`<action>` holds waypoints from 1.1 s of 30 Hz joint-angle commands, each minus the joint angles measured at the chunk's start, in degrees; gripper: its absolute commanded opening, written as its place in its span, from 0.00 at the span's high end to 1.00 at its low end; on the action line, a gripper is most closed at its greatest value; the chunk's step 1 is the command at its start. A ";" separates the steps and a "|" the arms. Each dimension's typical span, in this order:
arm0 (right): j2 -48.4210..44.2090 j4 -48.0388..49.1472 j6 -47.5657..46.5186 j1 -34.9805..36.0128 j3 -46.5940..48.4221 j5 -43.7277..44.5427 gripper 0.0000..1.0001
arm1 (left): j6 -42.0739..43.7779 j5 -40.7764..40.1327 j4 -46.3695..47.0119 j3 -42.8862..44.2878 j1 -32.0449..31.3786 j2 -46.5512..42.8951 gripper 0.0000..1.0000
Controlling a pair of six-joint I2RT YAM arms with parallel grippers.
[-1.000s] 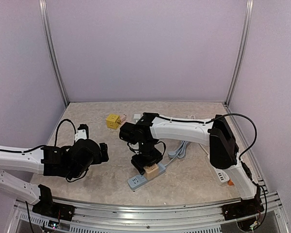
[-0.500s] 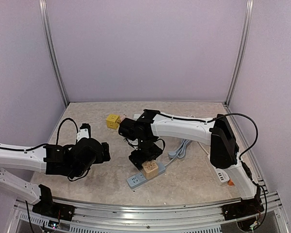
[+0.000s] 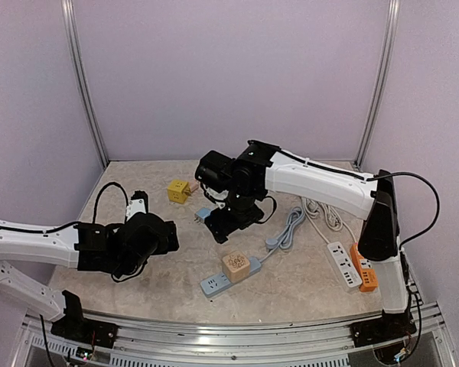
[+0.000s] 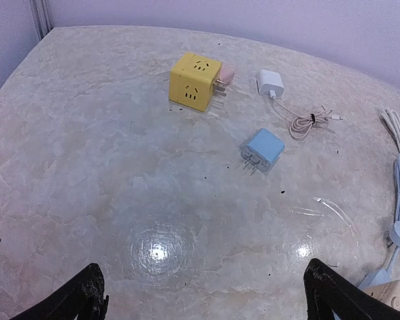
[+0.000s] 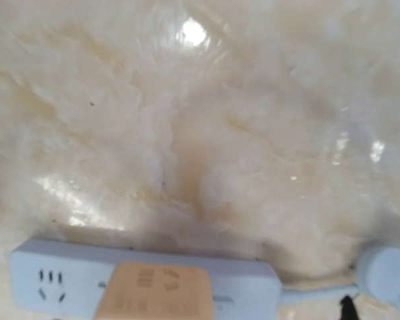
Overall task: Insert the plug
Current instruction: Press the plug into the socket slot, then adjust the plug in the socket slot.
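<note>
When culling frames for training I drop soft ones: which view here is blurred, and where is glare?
Right wrist: soft all over, the power strip smeared, a bright glare patch on the table at top. Left wrist: sharp, the blue plug crisp, one round reflection low on the table. Top external: sharp, evenly lit.

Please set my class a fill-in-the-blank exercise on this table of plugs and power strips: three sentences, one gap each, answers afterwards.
1. The tan cube adaptor sits on the ____ power strip.
2. The pink plug is fitted to the side of the ____ socket cube.
3. The left claw stands ____, with nothing between its fingers.

Missing words: blue; yellow; open
</note>
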 commanded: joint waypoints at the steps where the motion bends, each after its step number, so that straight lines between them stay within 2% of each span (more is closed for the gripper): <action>1: -6.08 0.19 -0.03 -0.32 -3.44 2.44 0.14 | 0.47 0.13 -1.16 2.27 -0.33 0.96 0.01; 12: -13.43 7.12 0.57 0.68 -21.50 1.49 0.13 | -1.21 -0.38 -2.62 4.39 0.21 2.98 0.01; 23: -13.24 7.93 0.27 0.67 -19.88 3.56 0.13 | -3.62 2.34 -4.52 4.23 3.77 1.34 0.01; 33: -12.85 11.98 0.13 1.97 -27.93 1.50 0.12 | -3.96 5.20 -4.66 2.17 8.34 -2.86 0.01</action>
